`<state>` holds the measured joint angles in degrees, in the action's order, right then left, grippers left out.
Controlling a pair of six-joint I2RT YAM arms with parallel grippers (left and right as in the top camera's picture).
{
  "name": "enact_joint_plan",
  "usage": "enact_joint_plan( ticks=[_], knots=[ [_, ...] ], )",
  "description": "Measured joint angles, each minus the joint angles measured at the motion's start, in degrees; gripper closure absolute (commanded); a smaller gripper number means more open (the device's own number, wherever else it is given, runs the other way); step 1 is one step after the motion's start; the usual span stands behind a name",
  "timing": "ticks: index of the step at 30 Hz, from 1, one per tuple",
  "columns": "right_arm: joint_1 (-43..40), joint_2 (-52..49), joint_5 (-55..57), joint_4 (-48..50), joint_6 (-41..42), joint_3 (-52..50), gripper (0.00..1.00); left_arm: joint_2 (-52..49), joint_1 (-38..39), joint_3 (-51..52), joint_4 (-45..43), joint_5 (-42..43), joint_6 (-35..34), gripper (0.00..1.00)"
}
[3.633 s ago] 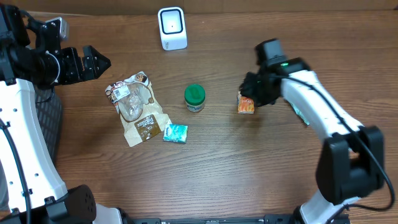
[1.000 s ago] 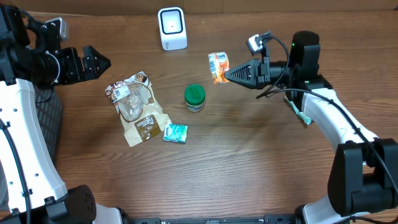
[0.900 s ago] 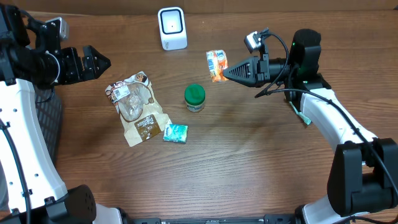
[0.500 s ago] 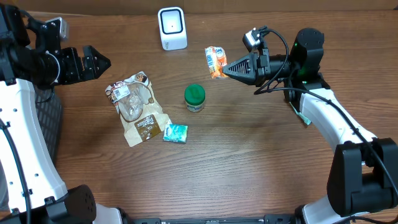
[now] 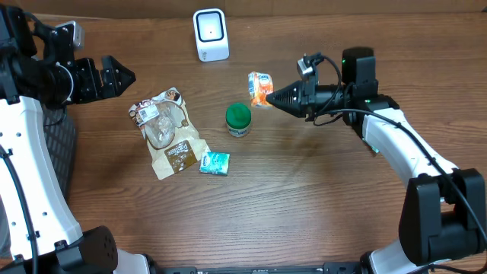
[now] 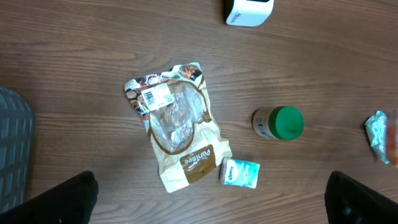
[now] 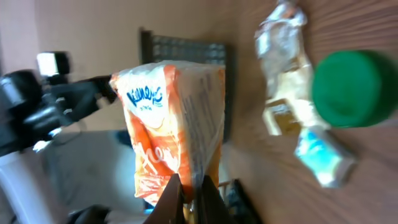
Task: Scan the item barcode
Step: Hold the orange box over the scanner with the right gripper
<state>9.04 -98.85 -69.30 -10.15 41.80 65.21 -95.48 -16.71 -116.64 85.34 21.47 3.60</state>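
An orange and white snack packet (image 5: 260, 87) hangs above the table between the white scanner (image 5: 211, 34) and the green-lidded jar (image 5: 238, 119). My right gripper (image 5: 275, 96) is shut on the packet's right edge. In the right wrist view the packet (image 7: 168, 124) stands upright, pinched at its lower seam by the right gripper (image 7: 191, 202). My left gripper (image 5: 116, 76) is open and empty at the far left, well away from the packet. In the left wrist view it (image 6: 211, 205) spans the bottom edge, and the packet (image 6: 379, 134) shows at the right edge.
A brown and clear snack bag (image 5: 167, 133) and a teal tissue pack (image 5: 214, 162) lie left of the jar. A dark grey mesh basket (image 5: 61, 152) sits at the table's left edge. The scanner (image 6: 249, 11) stands at the back.
My right gripper lifted the orange packet off the table and carried it left toward the scanner. In the last half second it came slightly forward, nearer the jar. The left arm is still.
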Motion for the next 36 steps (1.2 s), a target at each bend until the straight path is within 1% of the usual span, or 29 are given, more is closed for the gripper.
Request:
enact_joint_plan(
  ticks=[1,3,4,5,6,7,8,9,10,12,13,16,17,19,21,22,23,26,29,36],
  knots=[
    [0.0,0.0,1.2,-1.6,-1.2,0.2,0.96,0.0,0.0,0.0,0.0,0.0,0.0,0.00],
    [0.0,0.0,6.3,-11.4,-5.2,3.5,0.96,0.0,0.0,0.0,0.0,0.0,0.0,0.01],
    [0.2,-0.1,10.3,-17.6,-8.0,7.1,0.96,0.0,0.0,0.0,0.0,0.0,0.0,0.00],
    [0.3,-0.2,13.3,-20.7,-10.3,10.3,0.96,0.0,0.0,0.0,-0.1,0.0,0.0,0.01],
    [1.5,-0.4,20.3,-30.0,-13.8,17.6,0.96,0.0,0.0,0.0,0.0,0.0,0.0,0.00],
    [1.7,-0.4,21.5,-30.3,-14.4,18.5,0.96,0.0,0.0,0.0,0.0,0.0,0.0,0.01],
    [3.7,-0.4,28.5,-32.8,-16.9,24.7,0.96,0.0,0.0,0.0,0.0,0.0,0.0,0.00],
    [6.2,-0.4,35.3,-33.4,-18.6,29.4,0.96,0.0,0.0,0.0,0.0,0.0,0.0,0.01],
    [7.7,-0.4,39.3,-33.1,-19.6,31.9,0.96,0.0,0.0,0.0,0.0,0.0,0.0,0.01],
    [13.2,-0.4,52.7,-30.9,-23.1,37.1,0.96,0.0,0.0,0.0,0.0,0.0,0.0,0.00],
    [15.0,-0.4,56.7,-29.5,-24.6,38.0,0.96,0.0,0.0,0.0,0.0,0.0,0.0,0.01],
    [20.9,-2.6,74.0,-21.0,-32.7,38.9,0.96,0.0,0.0,0.0,0.0,0.0,0.0,0.01],
    [22.3,-4.5,79.7,-16.6,-35.7,39.1,0.96,0.0,0.0,0.0,0.0,0.0,0.0,0.00],
    [24.0,-8.4,87.5,-10.0,-40.8,39.1,0.96,0.0,0.0,0.0,0.0,0.0,0.0,0.00],
    [25.1,-12.3,93.0,-4.7,-45.3,39.1,0.96,0.0,0.0,0.0,0.0,0.0,0.0,0.00],
    [25.6,-14.7,95.9,-1.4,-48.4,38.9,0.96,0.0,0.0,0.0,0.0,0.0,0.0,0.00],
    [26.1,-18.0,99.2,3.9,-52.5,38.9,0.96,0.0,0.0,0.0,0.1,0.0,0.0,0.00],
    [26.6,-24.5,102.9,15.5,-63.1,38.8,0.96,0.0,0.0,0.0,0.0,0.0,0.0,0.00],
    [26.6,-28.3,102.7,21.4,-71.2,38.8,0.96,0.0,0.0,0.0,0.0,0.0,0.0,0.00],
    [26.6,-36.1,97.9,26.8,-89.9,38.8,0.96,0.0,0.0,0.0,0.0,0.0,0.0,0.01]
  ],
)
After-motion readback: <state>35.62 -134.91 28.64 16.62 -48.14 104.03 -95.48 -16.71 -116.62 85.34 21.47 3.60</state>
